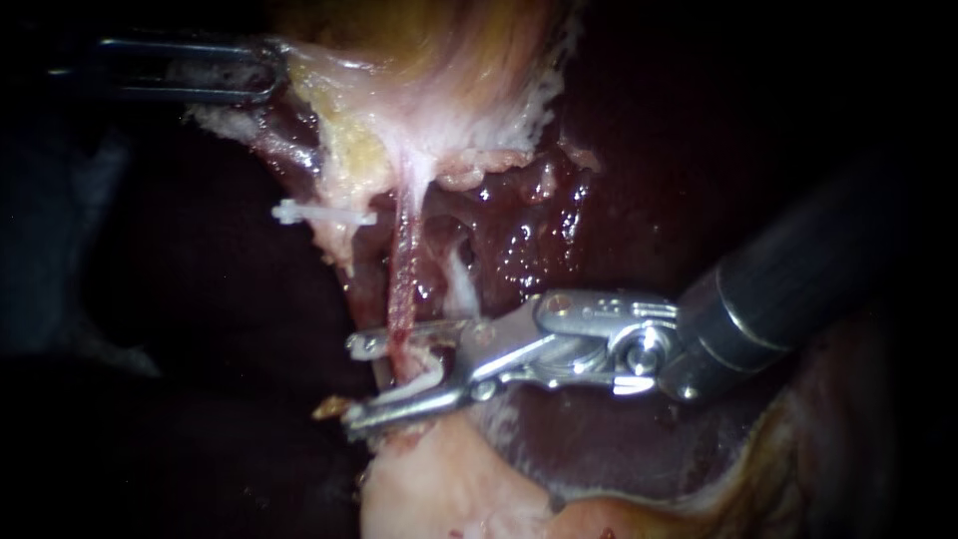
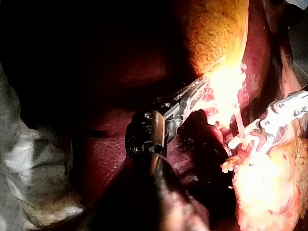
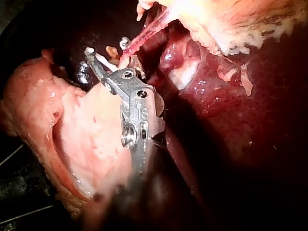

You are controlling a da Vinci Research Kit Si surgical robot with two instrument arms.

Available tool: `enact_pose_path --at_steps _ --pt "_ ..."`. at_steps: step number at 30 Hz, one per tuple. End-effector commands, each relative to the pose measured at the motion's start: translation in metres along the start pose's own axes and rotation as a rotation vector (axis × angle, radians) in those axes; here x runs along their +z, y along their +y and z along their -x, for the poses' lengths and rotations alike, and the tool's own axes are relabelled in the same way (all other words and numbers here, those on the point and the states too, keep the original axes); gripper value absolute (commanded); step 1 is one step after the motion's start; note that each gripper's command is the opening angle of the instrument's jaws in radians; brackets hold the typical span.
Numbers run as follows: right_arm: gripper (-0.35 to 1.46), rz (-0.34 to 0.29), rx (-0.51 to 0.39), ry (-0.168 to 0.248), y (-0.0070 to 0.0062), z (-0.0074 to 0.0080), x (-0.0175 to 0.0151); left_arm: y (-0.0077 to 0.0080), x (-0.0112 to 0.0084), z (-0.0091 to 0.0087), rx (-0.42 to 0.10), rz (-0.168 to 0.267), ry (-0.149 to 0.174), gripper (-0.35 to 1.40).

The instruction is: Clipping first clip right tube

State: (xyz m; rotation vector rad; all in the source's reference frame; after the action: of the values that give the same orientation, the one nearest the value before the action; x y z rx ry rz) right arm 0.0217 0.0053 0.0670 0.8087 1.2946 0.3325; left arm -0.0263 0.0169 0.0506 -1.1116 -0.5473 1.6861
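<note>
A thin pink tube (image 1: 403, 279) runs down from the pale gallbladder (image 1: 439, 60) to the fatty tissue below. My right instrument (image 1: 354, 382) comes in from the right, and its open jaws straddle the tube's lower end, one on each side. A white clip (image 1: 424, 382) sits in the jaws' throat against the tube. To the tube's left, another white clip (image 1: 324, 215) sits closed on tissue. At the upper left, my left instrument (image 1: 264, 70) is shut on the gallbladder's edge. In the right wrist view the jaws (image 3: 108, 55) reach the tube (image 3: 144, 36).
Dark red liver (image 1: 619, 200) lies behind and to the right of the tube, with a wet raw patch (image 1: 519, 230). A pale fatty mound (image 1: 439, 479) lies just below the right instrument's jaws. A short whitish strand (image 1: 459, 279) stands right of the tube.
</note>
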Motion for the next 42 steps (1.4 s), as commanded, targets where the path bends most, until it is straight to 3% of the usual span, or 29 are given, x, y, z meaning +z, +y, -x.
enact_pose_path --at_steps 1,16,20,28,31,42 --pt "0.49 0.0 0.0 0.001 0.0 0.0 0.0001 0.0 0.0 0.0 0.0 0.001 -0.003 -0.35" --pt "0.49 -0.006 0.008 0.013 -0.0004 0.0002 0.0005 0.0 0.0001 0.0001 0.0 0.001 -0.002 -0.35" --pt "0.49 -0.015 0.014 0.024 -0.0014 -0.0002 0.0006 0.0 0.0001 0.0001 0.0 0.001 -0.002 -0.35" --pt "0.48 -0.138 0.009 0.022 -0.0048 -0.002 0.0015 0.0 0.0 0.0001 0.0 0.002 -0.003 -0.35" --pt "0.48 -0.153 0.01 0.025 -0.0058 -0.0027 0.0017 0.0 -0.0001 0.0001 0.0 0.002 -0.003 -0.35" --pt "0.46 -0.161 0.013 0.031 -0.0061 -0.0032 0.0016 0.0 -0.0001 0.0001 0.001 0.002 -0.003 -0.35"
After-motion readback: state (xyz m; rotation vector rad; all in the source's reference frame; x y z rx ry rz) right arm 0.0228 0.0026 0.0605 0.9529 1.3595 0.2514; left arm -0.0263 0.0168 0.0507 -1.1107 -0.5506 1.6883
